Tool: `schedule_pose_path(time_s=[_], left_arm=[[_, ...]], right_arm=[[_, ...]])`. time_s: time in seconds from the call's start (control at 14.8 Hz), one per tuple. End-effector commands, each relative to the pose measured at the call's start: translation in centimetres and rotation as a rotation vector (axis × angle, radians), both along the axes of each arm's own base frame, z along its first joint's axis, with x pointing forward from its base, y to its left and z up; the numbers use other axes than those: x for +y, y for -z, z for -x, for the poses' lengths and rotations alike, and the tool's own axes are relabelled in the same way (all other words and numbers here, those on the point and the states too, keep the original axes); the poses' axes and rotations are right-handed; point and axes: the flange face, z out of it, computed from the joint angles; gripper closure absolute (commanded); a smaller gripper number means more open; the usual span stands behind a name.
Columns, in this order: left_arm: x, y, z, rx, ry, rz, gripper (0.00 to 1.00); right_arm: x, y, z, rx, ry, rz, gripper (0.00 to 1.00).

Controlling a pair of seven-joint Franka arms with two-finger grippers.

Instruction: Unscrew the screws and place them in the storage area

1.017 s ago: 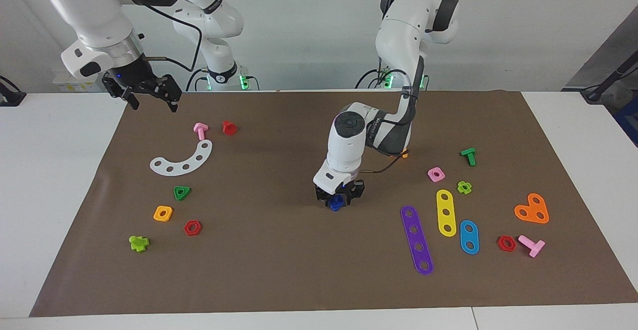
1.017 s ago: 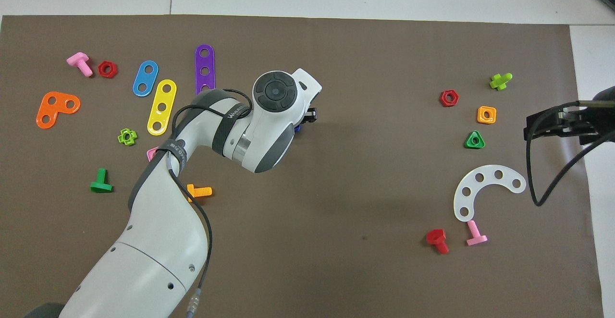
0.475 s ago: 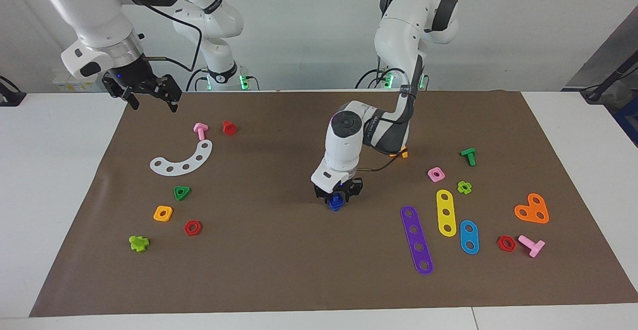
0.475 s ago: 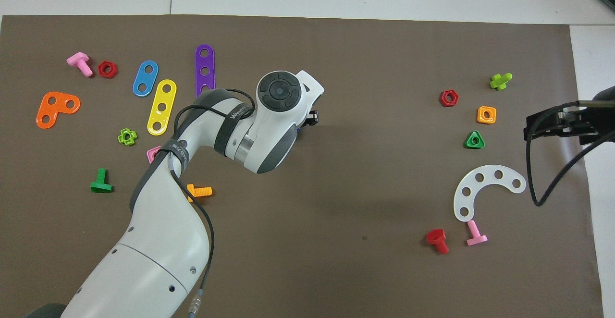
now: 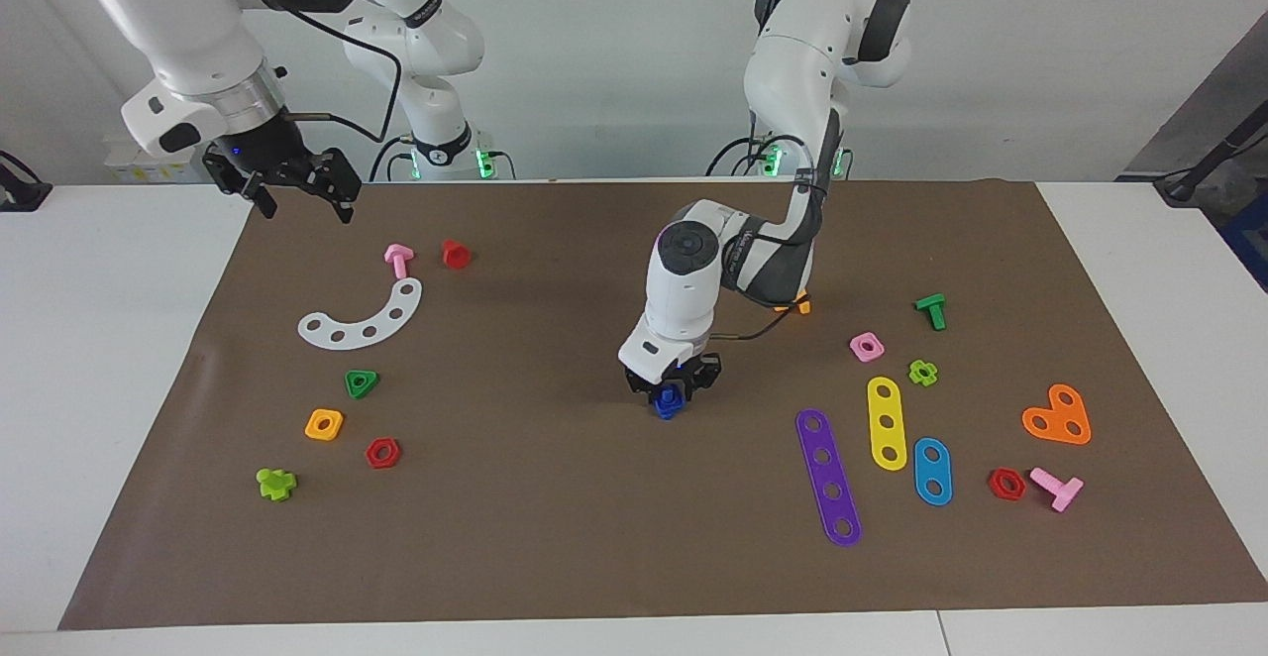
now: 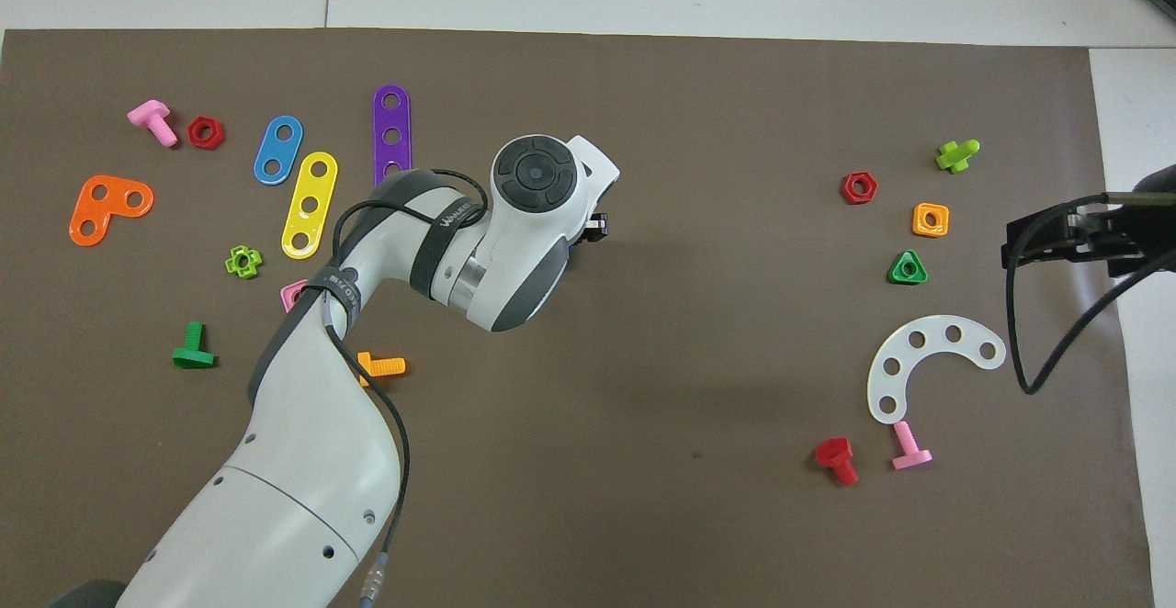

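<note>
A dark-blue screw (image 5: 670,401) stands on the brown mat (image 5: 555,537) near its middle. My left gripper (image 5: 672,396) points straight down over it, and its fingers are closing around the piece at mat level. In the overhead view the left wrist (image 6: 537,222) hides the screw almost fully. I cannot tell whether a nut sits on the screw. My right gripper (image 5: 300,202) hangs open and empty, raised over the mat's corner at the right arm's end, and waits; it also shows in the overhead view (image 6: 1057,236).
Toward the right arm's end lie a white curved strip (image 5: 365,317), a green triangular nut (image 5: 362,382), an orange nut (image 5: 324,424), a red nut (image 5: 382,453) and other bolts. Toward the left arm's end lie purple (image 5: 828,477), yellow (image 5: 886,422) and blue (image 5: 932,471) strips.
The left arm's wrist has shifted and turned slightly over the dark-blue screw, which stays in place. The right arm has not moved.
</note>
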Motion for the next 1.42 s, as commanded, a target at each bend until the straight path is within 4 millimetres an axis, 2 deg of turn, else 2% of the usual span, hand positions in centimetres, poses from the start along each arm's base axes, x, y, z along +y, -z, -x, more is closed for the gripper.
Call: schedule_pose_path(time_s=[0.0,0.41,0.61,0.81,1.15,1.36], left_arm=[[-0.1,-0.7,0.1,-0.003,-0.009,-0.019,0.42],[-0.2,-1.0,0.0,-0.004,-0.01,-0.018,0.46],[-0.1,-1.2,-0.1,0.0,-0.01,-0.022,0.51],[-0.1,-1.2,-0.1,0.007,-0.011,-0.027,0.61],[0.1,-1.3,-0.3,0.006,-0.014,-0.025,0.63],[0.1,-2.1,-0.7,0.021,-0.023,-0.03,0.63]], right_arm=[[0.0,-0.1,0.6,-0.02,-0.001,-0.016,0.0],[0.0,-0.1,0.6,-0.02,-0.001,-0.016,0.0],[0.0,-0.1,0.6,-0.019,-0.001,-0.018,0.0],[0.0,-0.1,0.6,-0.02,-0.001,-0.016,0.0],[-0.2,-0.1,0.6,-0.019,0.001,-0.016,0.0],[-0.3,-0.2,0.6,-0.02,0.004,-0.016,0.0]])
